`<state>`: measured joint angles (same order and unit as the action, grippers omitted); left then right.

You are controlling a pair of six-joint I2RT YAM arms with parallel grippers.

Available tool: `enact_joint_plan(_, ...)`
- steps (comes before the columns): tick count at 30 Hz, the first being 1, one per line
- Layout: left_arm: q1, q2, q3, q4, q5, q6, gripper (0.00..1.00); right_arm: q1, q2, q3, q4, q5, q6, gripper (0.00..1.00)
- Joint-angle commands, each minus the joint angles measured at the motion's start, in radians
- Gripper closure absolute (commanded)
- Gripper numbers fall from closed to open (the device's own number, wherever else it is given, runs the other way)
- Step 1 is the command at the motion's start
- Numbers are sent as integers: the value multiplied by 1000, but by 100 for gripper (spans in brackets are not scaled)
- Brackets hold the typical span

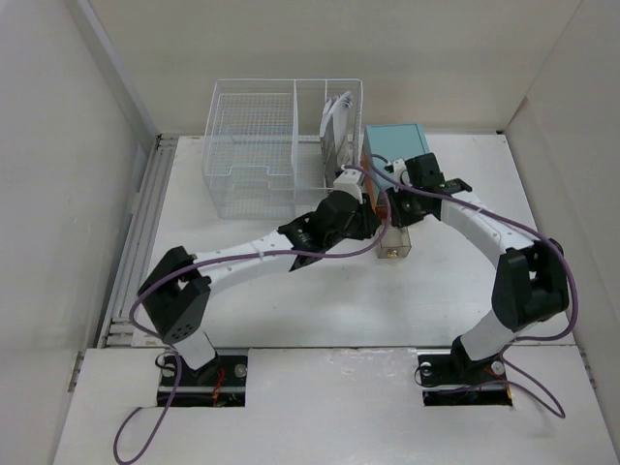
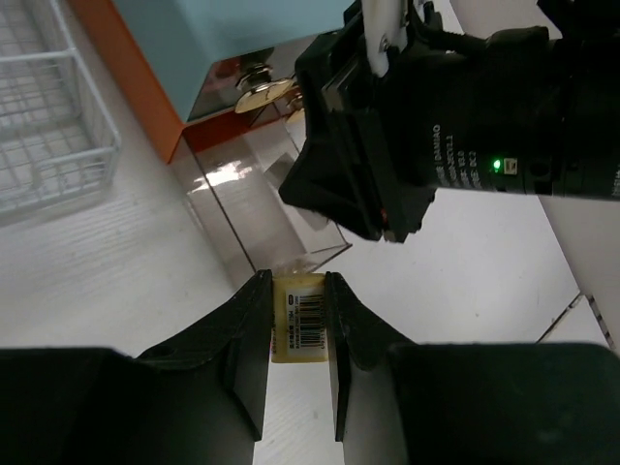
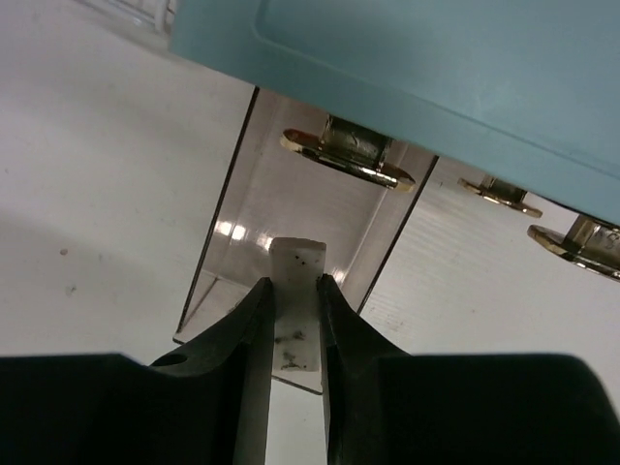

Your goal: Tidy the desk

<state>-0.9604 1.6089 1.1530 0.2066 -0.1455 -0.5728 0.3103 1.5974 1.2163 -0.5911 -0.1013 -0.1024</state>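
A white wire basket point(image 1: 254, 145), split into compartments, is seen at the back, and white sheets point(image 1: 336, 116) are stood upright in its right compartment. A teal box point(image 1: 395, 140) with an orange side is set just beside it. Gold knobs point(image 3: 349, 155) are seen along the box's front. A clear plastic drawer point(image 2: 262, 203) lies before the box. A cream block point(image 2: 298, 329) bearing a barcode label is shown near the drawer's corner. A white block point(image 3: 295, 281) with dark specks is shown over the drawer.

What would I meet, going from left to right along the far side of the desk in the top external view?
First the wire basket with its wide left compartment → white papers standing at the basket's right end → teal box, close beside the basket.
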Motion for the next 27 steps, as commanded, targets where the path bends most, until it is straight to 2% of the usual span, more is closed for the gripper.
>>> enact_joint_plan(1,-5,52,88,48,44,37,100,-11,-11,19,-22,-66,-29,77)
enact_joint_plan(2,-5,69,108,48,44,48,100,-23,-11,19,-32,-83,-29,65)
enact_joint_plan(6,-5,131,132,48,67,48,100,-45,-34,9,-32,-129,-39,47)
enact_joint_plan(10,-5,164,152,48,77,59,100,-56,-60,9,-41,-172,-51,44)
enact_joint_plan(11,-5,175,152,48,77,59,100,-56,-74,18,-41,-172,-60,45)
enact_joint_plan(13,-5,187,166,48,77,70,100,-65,-115,19,-30,-151,-51,64)
enact_joint_plan(15,-5,210,182,48,87,70,100,-65,-169,19,-9,-105,-28,93)
enact_joint_plan(16,-5,220,206,48,87,79,100,-77,-183,9,2,-66,-28,100)
enact_joint_plan(23,-5,321,316,21,113,88,100,-178,-212,9,2,-103,-19,100)
enact_joint_plan(25,-5,361,347,-1,113,88,94,-192,-221,19,2,-112,-19,100)
enact_joint_plan(26,-5,370,356,-13,113,88,89,-204,-231,19,2,-133,-19,100)
enact_joint_plan(27,-5,370,366,-13,113,88,63,-204,-231,19,2,-133,-28,100)
